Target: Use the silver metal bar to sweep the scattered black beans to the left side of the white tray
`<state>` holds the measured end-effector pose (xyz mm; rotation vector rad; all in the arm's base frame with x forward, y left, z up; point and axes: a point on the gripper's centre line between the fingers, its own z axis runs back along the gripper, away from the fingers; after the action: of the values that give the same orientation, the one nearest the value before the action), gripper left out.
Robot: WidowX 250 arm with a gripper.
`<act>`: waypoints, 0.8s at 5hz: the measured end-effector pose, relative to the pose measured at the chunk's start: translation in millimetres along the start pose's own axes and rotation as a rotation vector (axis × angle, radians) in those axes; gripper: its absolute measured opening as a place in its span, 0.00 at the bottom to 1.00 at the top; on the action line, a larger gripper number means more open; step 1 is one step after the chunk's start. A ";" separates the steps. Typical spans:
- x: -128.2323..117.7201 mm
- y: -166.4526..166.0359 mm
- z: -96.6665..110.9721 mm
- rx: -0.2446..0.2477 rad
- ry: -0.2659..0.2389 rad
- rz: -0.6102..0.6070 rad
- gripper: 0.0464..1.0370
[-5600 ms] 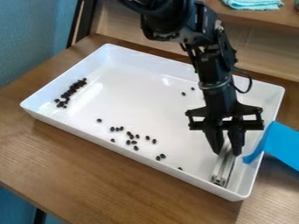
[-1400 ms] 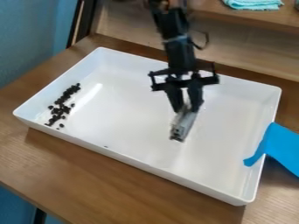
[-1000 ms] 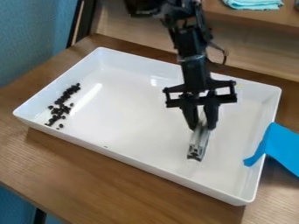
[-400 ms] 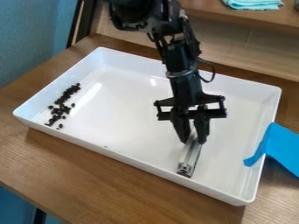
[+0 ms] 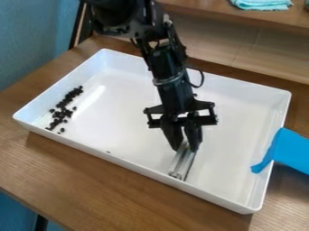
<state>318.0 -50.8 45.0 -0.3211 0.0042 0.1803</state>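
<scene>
Nearest the viewer: wooden table (image 5: 109, 189), brown, grain visible, its front edge running aslant across the lower left corner. On it, a white rectangular tray (image 5: 138, 168) with raised walls, one corner pointing toward the lower right. Just inside the near wall, left of the middle, a lone dark speck (image 5: 109, 152).

Right of the speck, a metal bar (image 5: 181, 166), grooved, pale grey. Lower end close to the near wall; upper end between the fingertips of the black gripper (image 5: 184, 147). Fingers drawn in, closed about the bar, only a narrow gap between them. Contact between bar and tray floor: cannot tell.

Right wall of tray: blue strip (image 5: 287, 152) laid over the rim, narrow end hanging inside, broad part outside.

Left end of tray: dark bean-like pieces (image 5: 65, 103) in a loose line along the wall, some clumped, a few apart. Well apart from the bar.

Farther: black arm (image 5: 169, 76) slants down from the top edge. Behind the tray, pale wood panel (image 5: 259, 49); above it a wooden shelf (image 5: 211, 10) bearing a folded turquoise cloth (image 5: 262, 4). Blue wall (image 5: 33, 40) at upper left.
</scene>
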 end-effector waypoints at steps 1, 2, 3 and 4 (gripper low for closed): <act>1.4 10.7 -0.7 0.006 -0.034 -0.011 0.29; 4.8 23.5 2.3 0.009 -0.050 -0.033 0.29; 10.6 42.6 8.4 0.013 -0.056 -0.036 0.29; 18.3 66.8 17.7 0.028 -0.050 -0.056 0.29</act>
<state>323.8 20.3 40.3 -0.2881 -0.0520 0.1323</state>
